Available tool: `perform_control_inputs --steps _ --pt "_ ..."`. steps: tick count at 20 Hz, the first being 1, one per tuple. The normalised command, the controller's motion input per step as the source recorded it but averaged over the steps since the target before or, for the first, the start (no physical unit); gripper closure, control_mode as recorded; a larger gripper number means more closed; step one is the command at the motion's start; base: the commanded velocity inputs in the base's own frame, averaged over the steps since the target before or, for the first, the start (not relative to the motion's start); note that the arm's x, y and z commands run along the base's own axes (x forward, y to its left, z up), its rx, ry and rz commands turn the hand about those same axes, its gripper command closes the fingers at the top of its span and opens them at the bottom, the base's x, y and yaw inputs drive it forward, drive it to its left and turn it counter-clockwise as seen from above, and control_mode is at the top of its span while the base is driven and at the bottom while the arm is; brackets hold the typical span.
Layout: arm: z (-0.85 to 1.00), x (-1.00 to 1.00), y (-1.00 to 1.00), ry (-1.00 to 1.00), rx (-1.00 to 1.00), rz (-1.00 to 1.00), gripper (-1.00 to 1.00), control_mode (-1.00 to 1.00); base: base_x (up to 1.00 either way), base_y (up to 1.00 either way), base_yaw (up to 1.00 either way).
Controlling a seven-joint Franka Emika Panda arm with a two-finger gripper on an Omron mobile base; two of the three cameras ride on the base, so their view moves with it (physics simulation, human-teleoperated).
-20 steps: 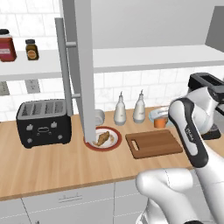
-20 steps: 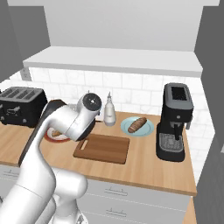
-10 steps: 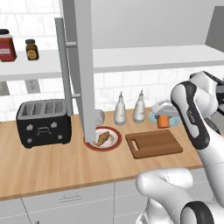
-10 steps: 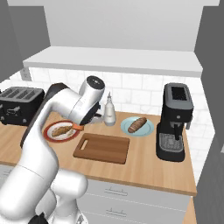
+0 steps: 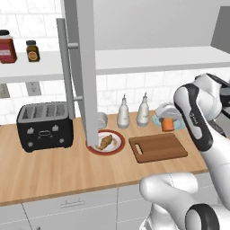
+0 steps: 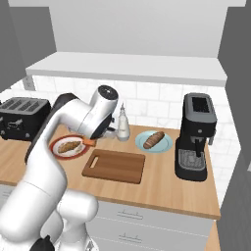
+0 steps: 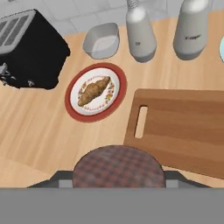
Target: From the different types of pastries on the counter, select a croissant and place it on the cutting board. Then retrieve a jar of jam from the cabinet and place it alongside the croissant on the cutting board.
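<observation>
Above the cutting board (image 7: 183, 127), w/ the arm bent high, our gripper (image 5: 167, 124) clenches the jar of jam (image 7: 118, 167). Croissant (image 7: 93, 90) sits on the plate (image 7: 74, 107) beside the board. No readable labels.

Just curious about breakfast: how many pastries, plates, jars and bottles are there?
Pastries: 2 (croissant, brown bun)
Plates: 2 (red-rimmed plate, blue plate)
Jars: 3 (red jar, amber jar, jam jar)
Bottles: 2 (left bottle, right bottle)
Total: 9

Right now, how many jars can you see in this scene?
3. A big red jar and a small amber jar stand on the cabinet shelf; the jar of jam is in the gripper above the counter.
</observation>
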Motion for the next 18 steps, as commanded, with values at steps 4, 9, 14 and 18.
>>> perform_control_inputs --steps 4,9,14,18 --pt "-0.16 0.04 0.0 -0.38 0.0 -0.1 1.0 -1.0 0.0 0.0 0.0" --pt "-0.47 0.14 -0.33 -0.2 0.0 0.05 1.0 -1.0 0.0 0.0 0.0" --pt "-0.53 0.33 -0.64 -0.04 0.0 0.35 1.0 -1.0 0.0 0.0 0.0" --pt "-0.52 0.51 -0.46 -0.06 0.0 0.48 1.0 -1.0 0.0 0.0 0.0"
